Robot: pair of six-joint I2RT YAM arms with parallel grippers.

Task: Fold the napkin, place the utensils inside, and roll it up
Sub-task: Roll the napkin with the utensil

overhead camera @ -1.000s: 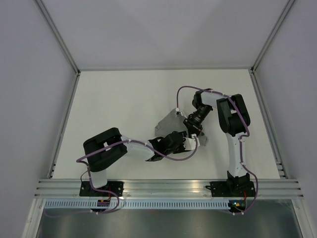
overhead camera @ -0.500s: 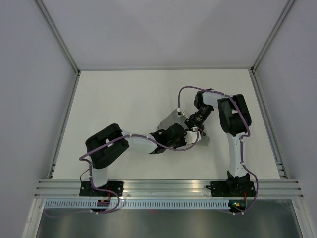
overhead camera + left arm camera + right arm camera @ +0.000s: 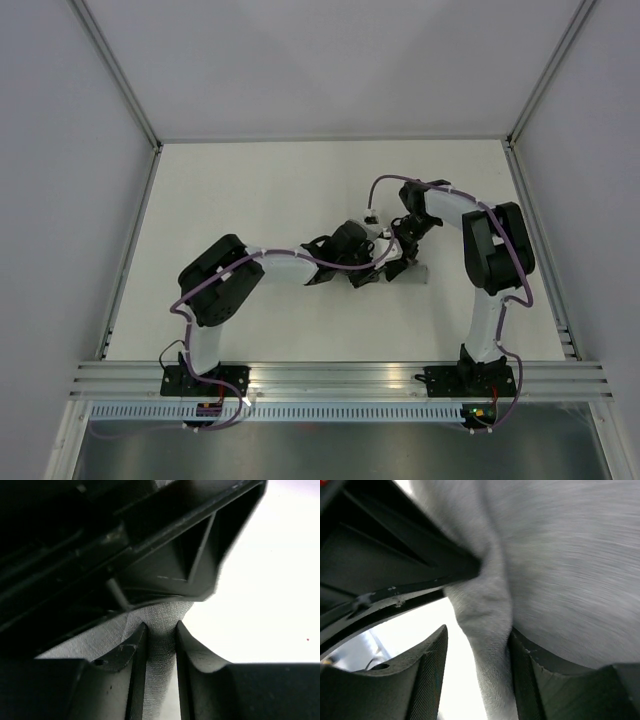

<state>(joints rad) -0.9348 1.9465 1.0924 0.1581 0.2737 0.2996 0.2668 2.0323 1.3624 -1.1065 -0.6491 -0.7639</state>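
Only a small strip of the grey napkin [image 3: 413,277] shows in the top view, right of centre, bunched under both grippers. My left gripper [image 3: 373,268] reaches in from the left. In its wrist view the left gripper [image 3: 160,632] is shut on a fold of the napkin [image 3: 161,617], which fills the narrow gap. My right gripper [image 3: 397,256] comes from the right and nearly touches the left one. In the right wrist view the right gripper [image 3: 477,647] is open; a ridge of the napkin [image 3: 570,555] lies against one finger, with a bright gap to the other. The utensils are hidden.
The white table [image 3: 250,200] is walled on three sides, with a metal rail [image 3: 340,375] along the near edge. Each wrist view is crowded by the other gripper's dark body [image 3: 190,555] [image 3: 380,545].
My left gripper moved up and right to the right gripper and closed on the napkin. The right gripper opened. The spread grey patch has shrunk to a small bunch.
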